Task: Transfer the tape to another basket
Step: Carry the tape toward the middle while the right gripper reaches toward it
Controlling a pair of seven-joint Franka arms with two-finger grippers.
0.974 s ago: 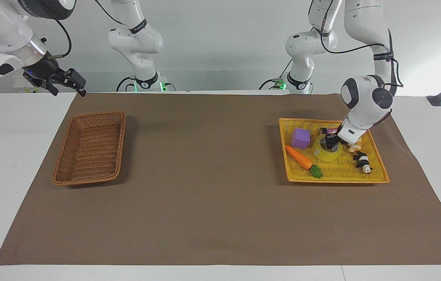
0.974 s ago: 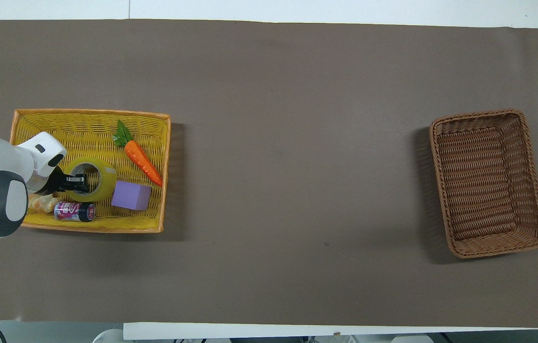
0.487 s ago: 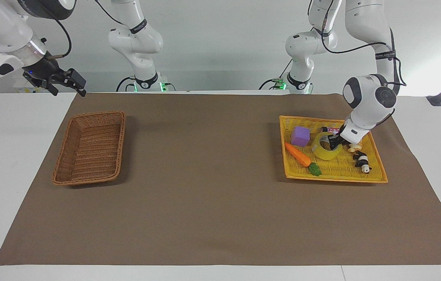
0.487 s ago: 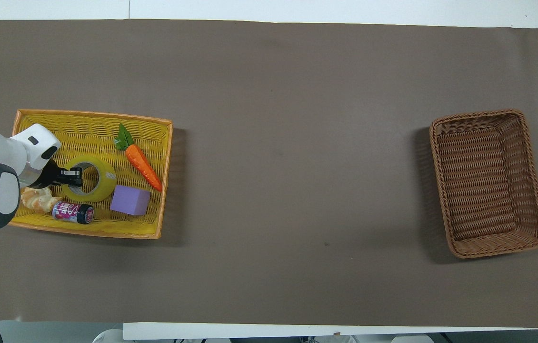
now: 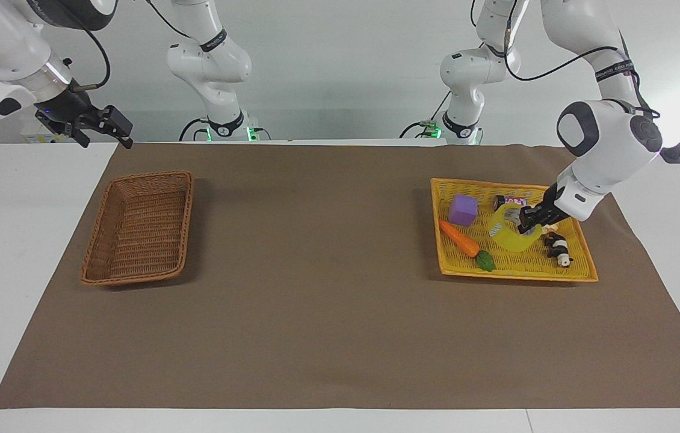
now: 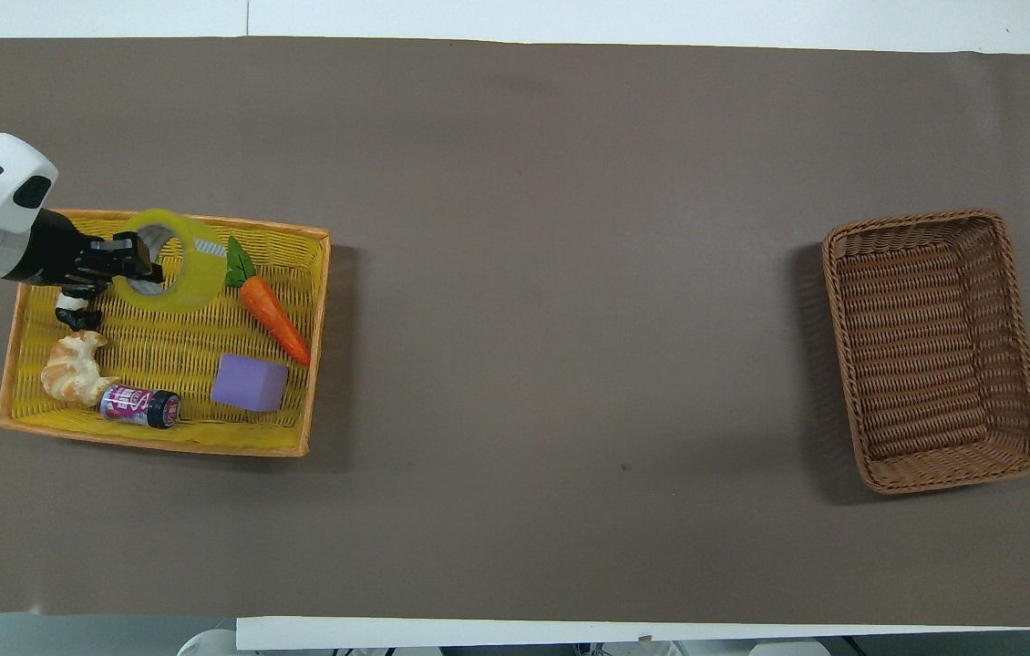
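A: Pinching the wall of the tape (image 5: 513,231), the left gripper (image 5: 526,220) has its fingers closed through the rim, one inside the core and one outside, and the roll hangs tilted in the air over the yellow tray (image 5: 581,273)

B: How do you reckon it handles?

A: Light and stiff, I'd judge; the cardboard core keeps the ring from crushing, but the outer film looks smooth and could slip. The wall of the ring is the sensible place to hold, which is where it's gripped. Held at one edge, it may swing

B: What has changed from a second ago?

A: Then the roll lay flat in the tray between the purple block (image 5: 463,210) and the croissant (image 6: 73,368), with the fingers reaching into its hole. Now it's lifted clear and sits over the tray's edge farther from the robots, near the carrot (image 5: 461,239). The tray itself has shifted and turned a little

B: And the rest?

A: The can (image 6: 141,405) and the panda figure (image 5: 558,248) lie in the tray. The brown basket (image 5: 138,225) sits at the right arm's end of the bench, well apart. The right gripper (image 5: 112,127) waits with fingers wide, raised off the mat's corner near that basket
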